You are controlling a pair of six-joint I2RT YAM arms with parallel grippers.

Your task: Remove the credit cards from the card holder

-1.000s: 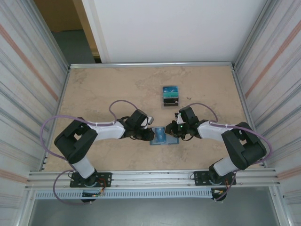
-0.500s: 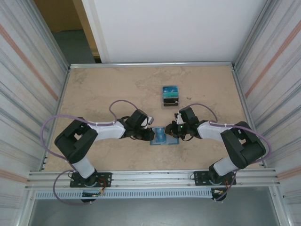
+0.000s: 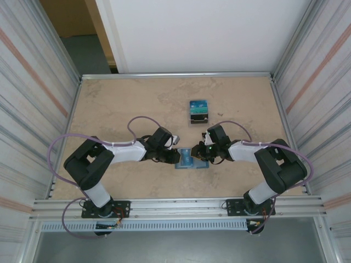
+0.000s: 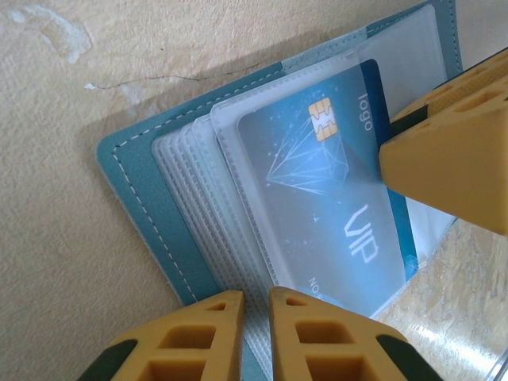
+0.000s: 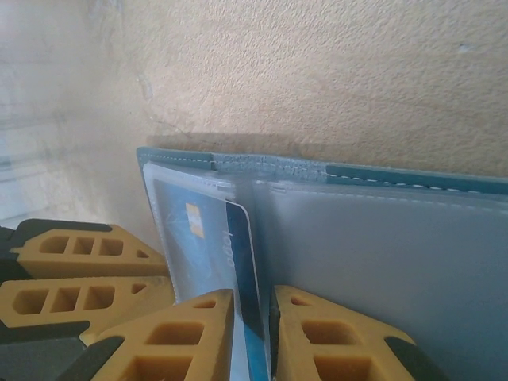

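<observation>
Lying open on the counter (image 4: 79,95) between the arms, the card holder (image 4: 139,190) has a blue credit card (image 4: 333,206) mostly inside its top clear sleeve, so the extraction looks barely begun. The right pincer (image 5: 252,295) is slightly open at that card's free edge. The left pincer (image 4: 255,295), nearly closed, sits at the sleeves' edge, and I cannot tell whether it grips them.

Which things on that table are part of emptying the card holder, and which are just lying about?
Part of the job: open teal card holder; VIP credit card in its clear sleeve; left end effector at the holder's edge; right end effector slightly open at the card's edge.
Just lying about: small dark-based stand with a blue-teal top, farther back on the table.
</observation>
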